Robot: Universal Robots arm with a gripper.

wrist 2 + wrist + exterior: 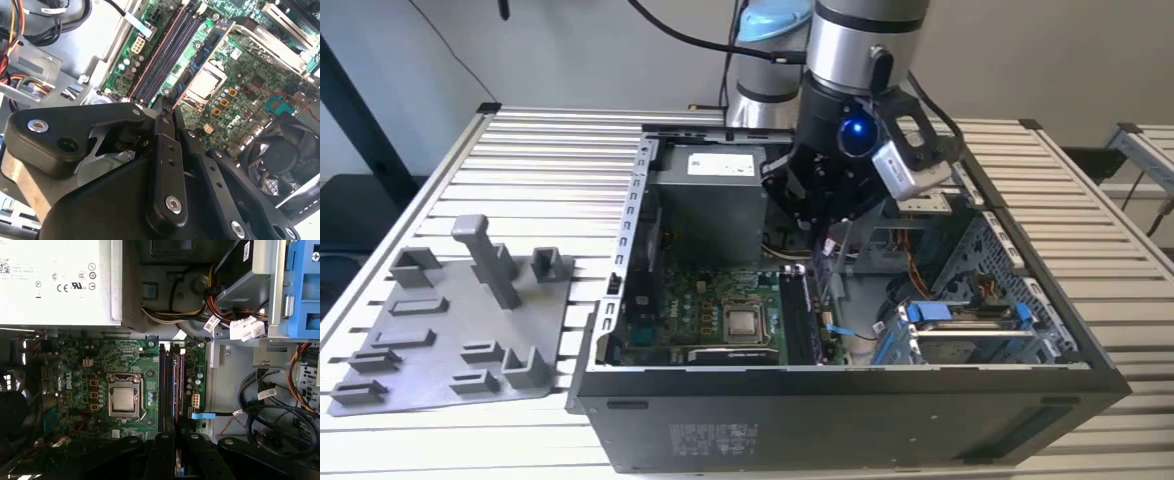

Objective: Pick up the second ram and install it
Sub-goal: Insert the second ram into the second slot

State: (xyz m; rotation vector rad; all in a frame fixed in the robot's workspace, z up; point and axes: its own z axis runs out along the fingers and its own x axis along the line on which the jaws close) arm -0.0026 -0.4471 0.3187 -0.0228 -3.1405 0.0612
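Note:
My gripper (831,222) hangs inside the open computer case (854,400), just above the black memory slots (803,300). Its jaws stand close together on a thin dark stick, the second ram (827,255), which hangs edge-on below them. In the first wrist view the fingertips (165,437) sit over the near end of the slots (170,385), with a narrow strip of the ram (177,462) between them. The second wrist view has the gripper (162,102) pinched together at one end of the slots (165,50).
A grey fixture plate (454,320) with upright posts lies on the slatted table at the exterior view's left. Around the slots are the CPU socket (123,399), power supply (55,280), blue drive bay (302,290), loose cables (270,405) and a fan (285,160).

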